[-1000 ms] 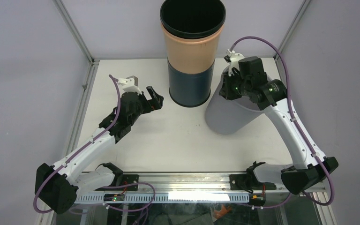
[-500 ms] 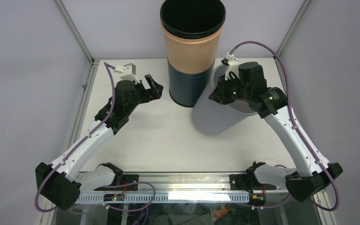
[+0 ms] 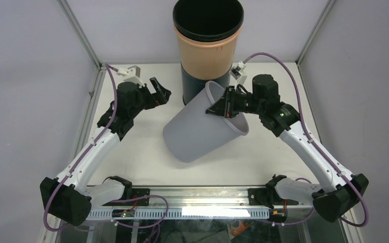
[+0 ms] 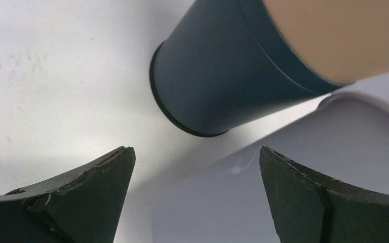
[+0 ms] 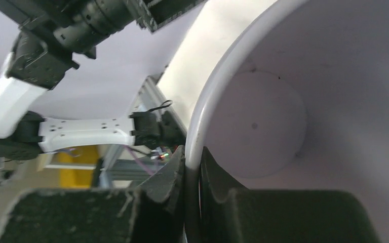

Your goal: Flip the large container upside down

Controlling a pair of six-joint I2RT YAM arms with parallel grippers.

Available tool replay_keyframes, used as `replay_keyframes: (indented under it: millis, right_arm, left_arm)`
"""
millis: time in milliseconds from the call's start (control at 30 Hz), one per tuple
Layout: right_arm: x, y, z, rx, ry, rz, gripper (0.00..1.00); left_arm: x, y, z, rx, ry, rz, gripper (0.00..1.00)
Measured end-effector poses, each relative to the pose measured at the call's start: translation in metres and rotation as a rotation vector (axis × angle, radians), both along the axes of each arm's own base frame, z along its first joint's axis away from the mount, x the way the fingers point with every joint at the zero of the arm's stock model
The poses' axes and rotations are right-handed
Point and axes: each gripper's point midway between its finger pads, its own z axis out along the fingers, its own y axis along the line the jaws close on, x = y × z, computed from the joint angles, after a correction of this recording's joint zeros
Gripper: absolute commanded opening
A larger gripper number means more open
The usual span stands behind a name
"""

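1. Nearest the arm bases, the grey container (image 3: 202, 131) hangs tilted over the white table (image 3: 147, 167). Its closed bottom points near-left and its open mouth faces up and far-right. This looks like the large container partway into its turn. I cannot tell whether its bottom edge touches the table.
2. The right gripper (image 3: 217, 109) pinches the container's rim, one finger inside the wall and one outside, with the jaws narrowed onto the thin lip. Gripping at the rim probably lets the wrist swing the mouth over and down.
3. The left gripper (image 3: 159, 93) is spread wide and holds nothing. It sits just beside the container's far-left side and points at it, which suggests it is placed to steady or catch the wall.
4. Farthest back, the tall peach-and-navy container (image 3: 207, 50) stands upright with its mouth up. The grey rim is very close to it, so a careless swing could knock it.
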Motion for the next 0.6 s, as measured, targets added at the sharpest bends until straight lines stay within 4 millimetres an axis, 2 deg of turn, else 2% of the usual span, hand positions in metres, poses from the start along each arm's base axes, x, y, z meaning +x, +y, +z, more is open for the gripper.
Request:
replay_keyframes:
  millis: [133,233,333,433,500,600]
  right_arm:
    - [-0.007,0.013,-0.007,0.090,0.094,0.042,0.00]
    - [-0.011,0.017,-0.014,0.138,0.164,0.054,0.00]
    - [-0.011,0.017,-0.024,0.188,0.237,0.049,0.00]
    - [-0.008,0.008,-0.041,0.220,0.318,0.012,0.00]
    - [-0.006,-0.005,-0.059,0.244,0.375,-0.031,0.00]
    - [-0.004,-0.022,-0.084,0.272,0.454,-0.100,0.00]
  left_arm:
    - [0.004,0.025,0.015,-0.018,-0.011,0.045,0.99]
    - [0.005,0.043,0.046,-0.029,-0.061,0.090,0.99]
    - [0.001,0.045,0.081,-0.042,-0.126,0.086,0.99]
    - [-0.003,0.043,0.105,-0.055,-0.179,0.068,0.99]
    - [-0.004,0.042,0.108,-0.056,-0.184,0.059,0.99]
    - [-0.003,0.038,0.100,-0.052,-0.159,0.040,0.99]
